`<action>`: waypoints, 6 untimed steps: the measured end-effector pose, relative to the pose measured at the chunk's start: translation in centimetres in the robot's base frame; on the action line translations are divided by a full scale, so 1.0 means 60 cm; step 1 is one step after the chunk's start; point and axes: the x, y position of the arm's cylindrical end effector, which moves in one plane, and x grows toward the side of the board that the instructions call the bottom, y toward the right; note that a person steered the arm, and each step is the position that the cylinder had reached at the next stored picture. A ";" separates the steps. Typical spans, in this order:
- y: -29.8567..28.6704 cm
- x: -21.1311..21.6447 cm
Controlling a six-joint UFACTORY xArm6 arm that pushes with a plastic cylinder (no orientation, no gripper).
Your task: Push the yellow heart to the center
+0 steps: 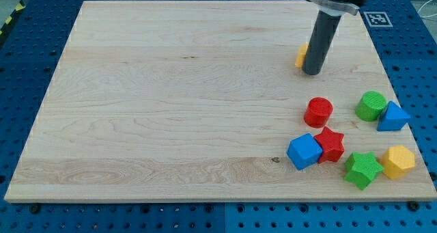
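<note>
The yellow heart (300, 56) lies near the view's top right on the wooden board (171, 103). Only its left edge shows; the rest is hidden behind the dark rod. My tip (313, 72) rests on the board right against the heart, at its right and lower side.
A red cylinder (318, 112), a green cylinder (371, 105) and a blue triangle (393, 117) lie at the right. A blue cube (304, 152), a red star (330, 143), a green star (362, 169) and a yellow hexagon (398, 161) lie at the bottom right.
</note>
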 end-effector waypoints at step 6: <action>-0.032 -0.062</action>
